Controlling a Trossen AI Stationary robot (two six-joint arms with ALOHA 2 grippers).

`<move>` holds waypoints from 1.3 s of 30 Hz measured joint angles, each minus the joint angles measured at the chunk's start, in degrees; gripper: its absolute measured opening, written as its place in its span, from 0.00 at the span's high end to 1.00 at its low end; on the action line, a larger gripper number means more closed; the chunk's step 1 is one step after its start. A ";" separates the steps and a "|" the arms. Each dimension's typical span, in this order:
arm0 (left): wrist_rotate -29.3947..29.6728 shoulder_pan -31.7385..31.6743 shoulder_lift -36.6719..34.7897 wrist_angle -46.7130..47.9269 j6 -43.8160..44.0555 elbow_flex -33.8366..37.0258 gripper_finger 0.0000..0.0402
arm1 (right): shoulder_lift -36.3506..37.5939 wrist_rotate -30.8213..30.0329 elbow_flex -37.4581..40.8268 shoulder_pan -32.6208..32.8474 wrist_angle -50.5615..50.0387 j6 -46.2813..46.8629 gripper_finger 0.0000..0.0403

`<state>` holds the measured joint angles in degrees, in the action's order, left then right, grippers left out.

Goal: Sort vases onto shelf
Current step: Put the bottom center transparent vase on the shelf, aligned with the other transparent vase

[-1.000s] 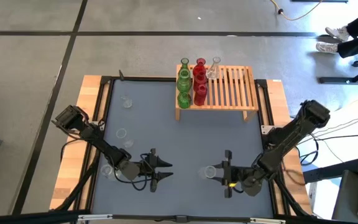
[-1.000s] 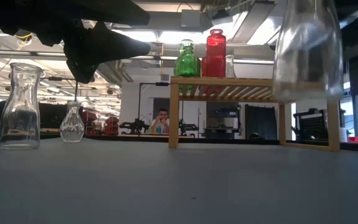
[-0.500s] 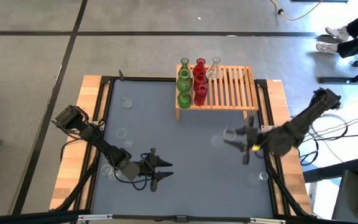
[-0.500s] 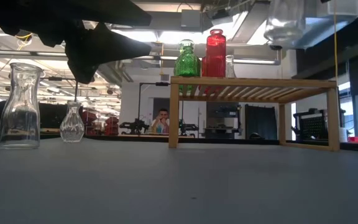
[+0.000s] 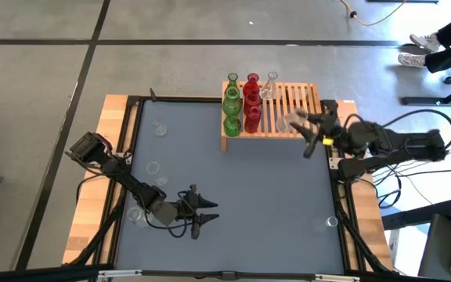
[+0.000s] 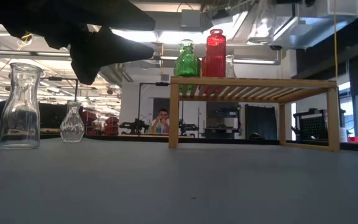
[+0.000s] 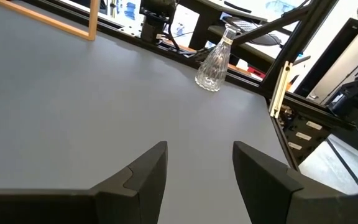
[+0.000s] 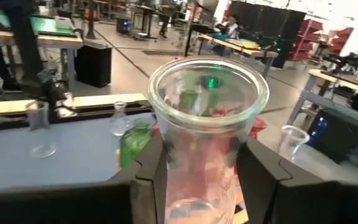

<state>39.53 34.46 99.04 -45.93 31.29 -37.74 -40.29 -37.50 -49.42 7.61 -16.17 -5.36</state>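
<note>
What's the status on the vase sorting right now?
Right gripper holds clear vase above shelf. Left gripper open, empty, low over table.

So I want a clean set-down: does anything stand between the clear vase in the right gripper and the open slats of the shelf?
Nothing visible: the right gripper holds the clear vase over bare slats of the shelf.

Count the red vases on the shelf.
3, in one column beside the green vases on the shelf: far red vase, middle red vase, near red vase. Overlap may hide more.
</note>
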 joint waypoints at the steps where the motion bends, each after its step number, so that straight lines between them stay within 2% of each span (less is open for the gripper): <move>1: 0.01 0.00 0.00 0.00 0.00 0.00 0.56 | -0.56 2.32 -0.69 -2.48 -0.10 -0.03 0.69; 9: 0.02 0.00 0.00 0.02 -0.28 0.00 0.56 | -7.32 19.16 -3.18 -20.63 -0.39 0.49 0.69; 16: 0.02 0.49 0.00 0.39 -0.02 0.00 0.56 | -13.73 30.18 -3.18 -31.51 0.05 1.29 0.69; 21: 0.02 0.55 0.00 0.42 -0.02 0.00 0.56 | -17.27 34.30 -3.18 -36.15 2.83 2.51 0.69; 25: 0.02 0.56 0.00 0.42 0.00 0.00 0.56 | -18.96 35.15 -3.18 -38.18 3.91 2.56 0.69; 39: 0.00 0.55 0.00 0.40 0.11 0.00 0.56 | -22.63 35.54 -3.18 -38.44 5.92 3.59 0.69</move>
<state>39.53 35.00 99.04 -45.53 31.40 -37.74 -62.92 -1.96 -52.60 -30.83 -10.25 -1.77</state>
